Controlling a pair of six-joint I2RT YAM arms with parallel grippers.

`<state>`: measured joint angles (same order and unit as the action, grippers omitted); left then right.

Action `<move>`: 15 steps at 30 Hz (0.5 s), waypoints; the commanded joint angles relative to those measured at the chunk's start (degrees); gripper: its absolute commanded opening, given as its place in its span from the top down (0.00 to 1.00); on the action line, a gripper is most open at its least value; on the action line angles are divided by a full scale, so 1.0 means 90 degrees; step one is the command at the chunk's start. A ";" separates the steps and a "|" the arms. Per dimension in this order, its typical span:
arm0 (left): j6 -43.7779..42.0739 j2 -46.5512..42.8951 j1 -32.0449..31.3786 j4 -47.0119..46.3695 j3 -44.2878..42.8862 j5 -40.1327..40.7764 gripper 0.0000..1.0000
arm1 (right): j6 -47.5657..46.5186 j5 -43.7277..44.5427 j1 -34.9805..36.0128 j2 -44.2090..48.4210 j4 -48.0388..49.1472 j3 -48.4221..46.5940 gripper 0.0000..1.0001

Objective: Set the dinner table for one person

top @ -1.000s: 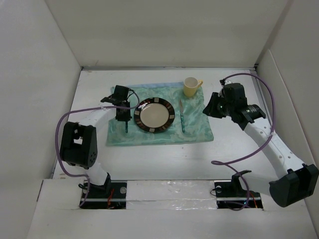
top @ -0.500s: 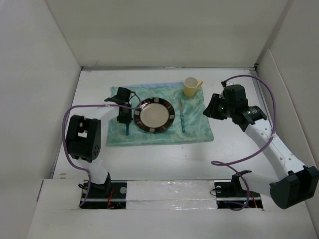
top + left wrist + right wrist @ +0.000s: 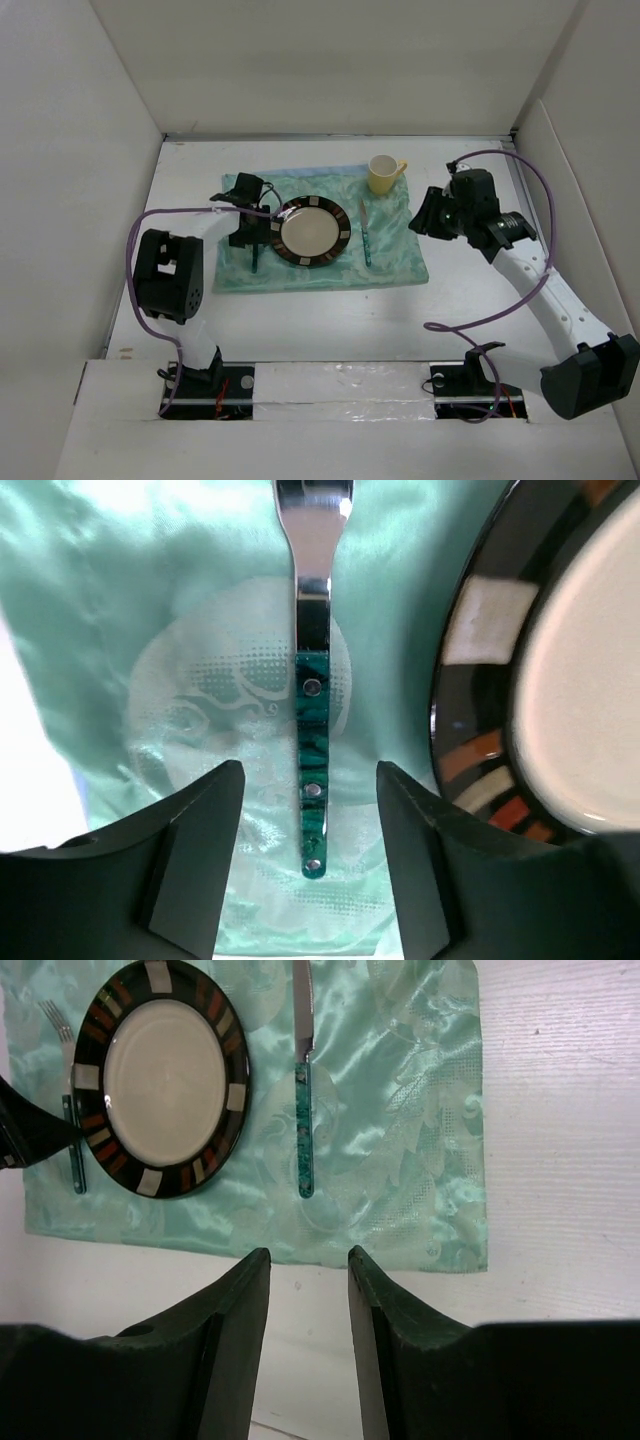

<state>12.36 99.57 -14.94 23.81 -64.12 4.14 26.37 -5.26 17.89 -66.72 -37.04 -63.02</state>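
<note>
On the white dinner table (image 3: 300, 320) lies a mint-green placemat (image 3: 392, 255). A dark-rimmed plate (image 3: 311, 232) sits on it, with a yellow mug (image 3: 383, 174) at the mat's far edge. A green-handled knife (image 3: 366, 240) lies right of the plate. A green-handled fork (image 3: 313, 730) lies flat on the mat left of the plate. My left gripper (image 3: 310, 770) stands open astride the fork's handle, and neither finger touches it. My right gripper (image 3: 308, 1255) is open and holds nothing; it hovers by the mat's right edge (image 3: 422, 218).
White panels wall the table at the back (image 3: 330, 70) and on both sides. Purple cables (image 3: 535, 200) loop off both arms. Bare tabletop (image 3: 560, 1110) shows right of the placemat and between the mat and the arm bases.
My left gripper has opened and let go of the fork, which now rests on the placemat. The right gripper's jaws have spread wider; that arm has barely moved.
</note>
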 commanded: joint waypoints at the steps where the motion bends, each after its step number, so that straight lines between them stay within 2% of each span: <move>1: 0.0140 -0.0691 -0.0010 0.0322 -0.0550 0.0184 0.43 | -0.0078 -0.0225 -0.0112 0.0050 0.0023 -0.0457 0.55; 6: 0.0442 -0.1413 -0.0010 0.0674 -0.1624 0.0097 0.37 | -0.0137 -0.0724 -0.0191 -0.0126 -0.0230 -0.1345 0.35; 9: 0.0744 -0.2008 -0.0010 0.0888 -0.2511 -0.0243 0.36 | -0.0137 -0.0803 -0.0191 -0.0165 -0.0367 -0.2329 0.30; 15: 0.1409 -0.3122 0.0136 0.0841 -0.3432 -0.0168 0.33 | 0.0194 -0.0306 -0.0327 0.0468 0.0140 -0.3280 0.29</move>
<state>20.32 77.76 -14.70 29.98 -91.15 2.94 26.46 -10.26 16.08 -67.59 -39.53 -87.94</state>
